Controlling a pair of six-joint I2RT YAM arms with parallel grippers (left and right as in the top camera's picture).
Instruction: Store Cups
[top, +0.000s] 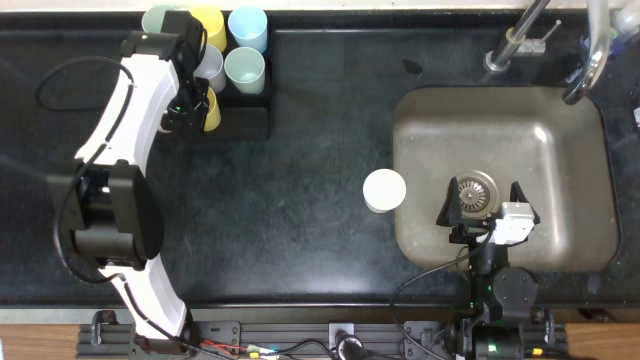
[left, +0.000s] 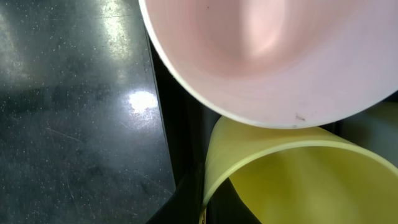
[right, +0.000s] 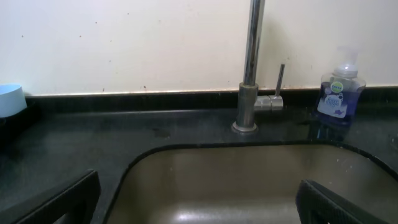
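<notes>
While several cups (top: 245, 70) already stand in the rack (top: 250, 122) at ten o'clock, under your left gripper (top: 192, 92) whose grip you cannot tell, one white cup (top: 384, 190) is left on the tabletop (top: 280, 250) just three o'clock of centre, with your right gripper (top: 482, 202) spread apart over the sink (top: 560, 180).

Cups (top: 246, 68) in a rack (top: 245, 118) at back left, lone cup (top: 384, 190) just left of the sink (top: 550, 150), faucet (top: 512, 42) behind it.
</notes>
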